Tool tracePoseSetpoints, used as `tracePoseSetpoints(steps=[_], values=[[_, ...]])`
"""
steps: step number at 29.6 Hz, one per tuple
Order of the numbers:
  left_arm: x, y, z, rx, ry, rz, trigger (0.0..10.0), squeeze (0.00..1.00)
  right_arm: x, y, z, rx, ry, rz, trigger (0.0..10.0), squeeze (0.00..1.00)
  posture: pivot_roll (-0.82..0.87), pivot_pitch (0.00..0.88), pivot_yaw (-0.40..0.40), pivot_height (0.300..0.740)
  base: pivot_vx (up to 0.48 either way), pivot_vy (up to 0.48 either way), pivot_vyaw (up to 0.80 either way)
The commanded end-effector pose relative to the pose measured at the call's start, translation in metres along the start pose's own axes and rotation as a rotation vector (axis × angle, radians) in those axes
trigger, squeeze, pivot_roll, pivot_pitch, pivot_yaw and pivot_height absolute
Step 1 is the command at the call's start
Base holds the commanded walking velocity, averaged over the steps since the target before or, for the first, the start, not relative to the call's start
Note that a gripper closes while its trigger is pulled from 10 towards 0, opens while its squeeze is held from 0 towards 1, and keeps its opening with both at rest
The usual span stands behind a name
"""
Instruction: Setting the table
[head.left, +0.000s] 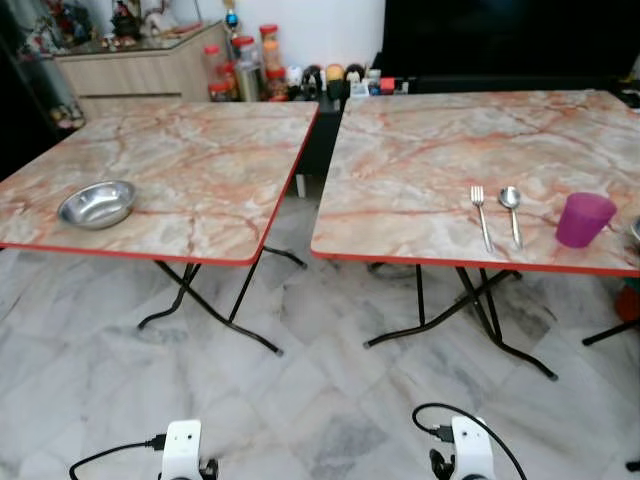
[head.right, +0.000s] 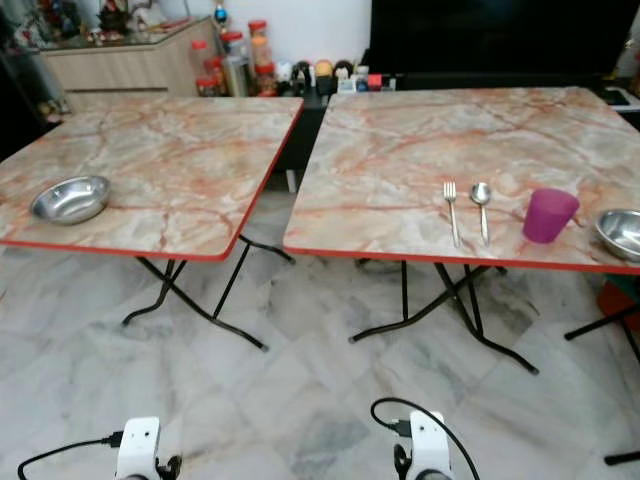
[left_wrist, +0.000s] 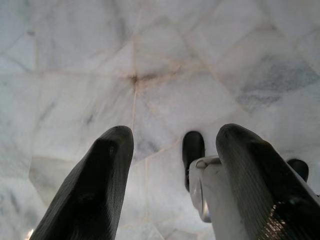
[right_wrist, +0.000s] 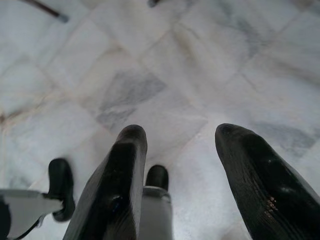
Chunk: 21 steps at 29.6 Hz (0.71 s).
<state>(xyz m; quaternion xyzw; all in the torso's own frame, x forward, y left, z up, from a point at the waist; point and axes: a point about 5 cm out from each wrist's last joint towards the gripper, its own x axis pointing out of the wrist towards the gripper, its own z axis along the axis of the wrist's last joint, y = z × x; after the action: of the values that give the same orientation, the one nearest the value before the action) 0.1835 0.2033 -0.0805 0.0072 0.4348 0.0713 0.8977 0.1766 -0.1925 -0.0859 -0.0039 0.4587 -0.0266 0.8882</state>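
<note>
Bowls first: a round shiny steel bowl (head.left: 97, 203) sits with nothing in it near the left front corner of the left marble-pattern folding table with red edge (head.left: 200, 160). A second steel bowl (head.right: 621, 232) stands at the far right of the right marble-pattern table (head.right: 420, 150), also with nothing inside. Just left of it is a purple plastic cup (head.right: 549, 215); what it holds cannot be seen. Further left lie a steel spoon (head.right: 482, 208) and a steel fork (head.right: 452, 211), side by side, handles toward the near edge.

Both tables stand on black folding legs over a grey-white marble tile floor (head.left: 320, 400). Behind them are jars and bottles (head.left: 250, 65) and a wooden cabinet (head.left: 140, 65).

Both arms hang low. The left gripper (left_wrist: 172, 145) and the right gripper (right_wrist: 180, 145) point at the floor, fingers wide apart, holding nothing.
</note>
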Motion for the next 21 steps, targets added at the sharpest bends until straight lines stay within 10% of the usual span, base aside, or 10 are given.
tracePoseSetpoints(steps=[1,21], values=[[0.001,0.005,0.002,0.005,0.005,0.015,10.0,0.0,0.001,0.008,0.006,-0.021,-0.019,0.028,10.0,0.0,-0.03,0.0,0.05,0.74,0.307,0.0,0.0],[0.002,0.002,0.007,0.005,-0.005,0.013,10.0,0.0,0.0,-0.001,0.001,-0.025,-0.002,-0.043,10.0,0.0,-0.05,0.0,0.065,0.74,0.334,0.0,0.0]])
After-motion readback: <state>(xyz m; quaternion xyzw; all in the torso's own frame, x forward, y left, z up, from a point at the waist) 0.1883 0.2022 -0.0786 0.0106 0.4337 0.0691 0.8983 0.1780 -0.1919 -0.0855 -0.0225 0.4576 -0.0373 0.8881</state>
